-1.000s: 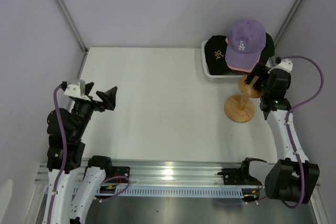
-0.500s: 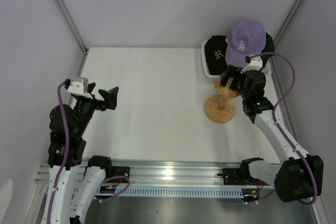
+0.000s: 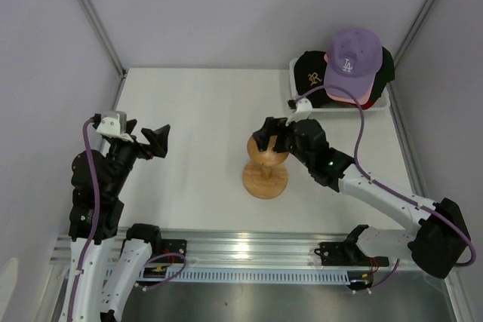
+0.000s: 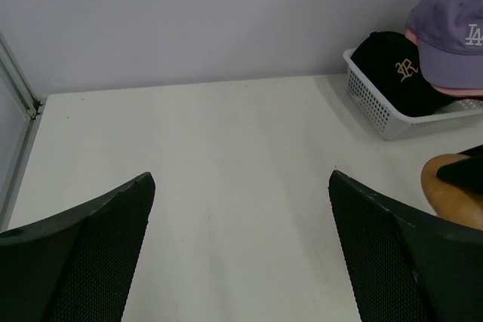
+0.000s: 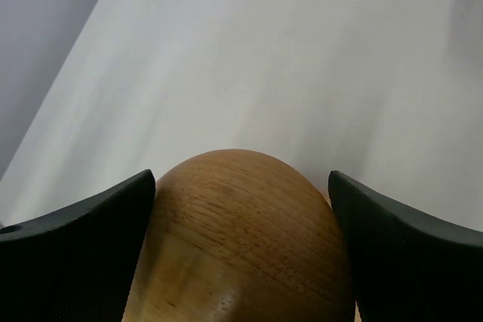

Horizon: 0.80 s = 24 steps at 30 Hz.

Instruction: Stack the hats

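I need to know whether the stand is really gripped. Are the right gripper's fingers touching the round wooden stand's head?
Touching. In the right wrist view, both fingers meet the sides of the round wooden stand, no gap.

A robotics lab test cell: a bare white table [image 3: 204, 126] closed in behind and at both sides by plain grey panels [image 3: 226, 5] on metal posts, with an aluminium mounting rail [image 3: 249, 250] bolted along the table's near edge.
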Each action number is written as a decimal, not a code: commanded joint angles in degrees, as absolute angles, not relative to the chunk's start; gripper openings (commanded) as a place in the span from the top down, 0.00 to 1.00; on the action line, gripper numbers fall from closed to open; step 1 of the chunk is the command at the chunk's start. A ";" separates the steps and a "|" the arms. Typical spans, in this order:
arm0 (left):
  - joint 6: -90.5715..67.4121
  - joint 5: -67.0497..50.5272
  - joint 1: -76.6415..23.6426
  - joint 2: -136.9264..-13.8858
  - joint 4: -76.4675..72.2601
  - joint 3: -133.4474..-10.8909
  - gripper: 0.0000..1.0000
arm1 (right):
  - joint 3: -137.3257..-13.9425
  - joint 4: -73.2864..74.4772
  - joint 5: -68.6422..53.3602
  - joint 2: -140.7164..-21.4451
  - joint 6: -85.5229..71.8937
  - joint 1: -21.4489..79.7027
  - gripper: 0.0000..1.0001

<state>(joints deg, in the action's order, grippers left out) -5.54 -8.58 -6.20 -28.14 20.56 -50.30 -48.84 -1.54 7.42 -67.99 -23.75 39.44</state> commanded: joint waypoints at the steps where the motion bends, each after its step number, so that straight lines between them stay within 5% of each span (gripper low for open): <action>1: -5.54 -5.98 -6.15 -28.74 20.74 -51.50 0.00 | -47.55 8.35 13.96 -73.03 -29.97 49.90 0.00; 12: -6.33 -2.29 -6.15 -28.48 21.00 -51.33 0.00 | -61.15 12.29 21.34 -80.34 -26.22 57.92 0.01; 19: -7.82 -1.84 -6.15 -29.96 21.62 -51.50 0.01 | -76.00 15.12 14.60 -71.29 -15.74 43.62 0.01; 24: -8.00 -2.99 -6.15 -33.83 24.34 -53.35 0.01 | -73.67 7.76 14.86 -68.38 -15.29 23.50 0.01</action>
